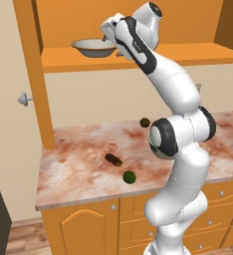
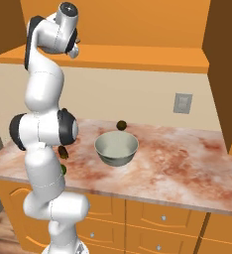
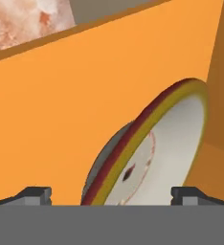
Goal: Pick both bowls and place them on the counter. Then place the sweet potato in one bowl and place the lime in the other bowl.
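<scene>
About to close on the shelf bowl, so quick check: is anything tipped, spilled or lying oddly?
Nothing stands out. The cream bowl sits upright on the shelf, the grey-green bowl upright on the counter, and the sweet potato and lime lie loose there.

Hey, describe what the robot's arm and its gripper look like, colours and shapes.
The arm is glossy white, built of rounded tubular segments with dark grey to black bands and caps at the joints. The gripper has two small dark grey finger tips, flat and blocky. No cables are visible.
</scene>
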